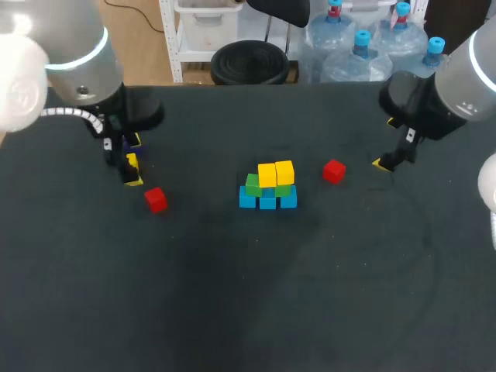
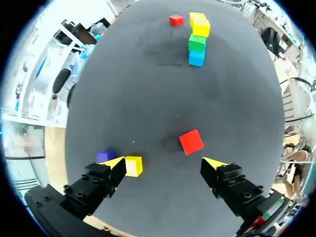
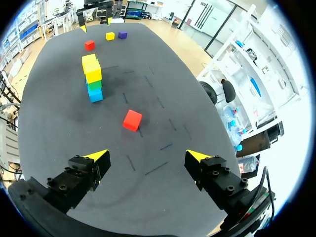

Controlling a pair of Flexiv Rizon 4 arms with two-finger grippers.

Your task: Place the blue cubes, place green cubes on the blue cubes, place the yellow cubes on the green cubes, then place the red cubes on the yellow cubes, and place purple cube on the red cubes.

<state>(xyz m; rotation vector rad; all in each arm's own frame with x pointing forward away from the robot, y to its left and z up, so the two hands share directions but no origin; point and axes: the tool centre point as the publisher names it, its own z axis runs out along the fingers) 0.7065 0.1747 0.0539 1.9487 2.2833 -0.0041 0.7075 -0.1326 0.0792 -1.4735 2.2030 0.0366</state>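
Note:
A stack stands mid-table: blue cubes (image 1: 267, 200) at the base, green cubes (image 1: 254, 184) on them, two yellow cubes (image 1: 276, 173) on top. One red cube (image 1: 156, 199) lies left of the stack and another red cube (image 1: 334, 171) lies right of it. My left gripper (image 1: 133, 163) is open low over the table. In its own view the left gripper (image 2: 165, 165) has the near red cube (image 2: 191, 141) just ahead, and a loose yellow cube (image 2: 134, 166) and a purple cube (image 2: 105, 156) beside one finger. My right gripper (image 3: 148, 157) is open and empty, with the other red cube (image 3: 132, 120) ahead.
The stack (image 2: 197, 43) shows far ahead in the left wrist view, with the far red cube (image 2: 176, 20) beyond it. From the right wrist, the stack (image 3: 93, 76) stands past the red cube. The dark table (image 1: 248, 294) stretches bare toward the front.

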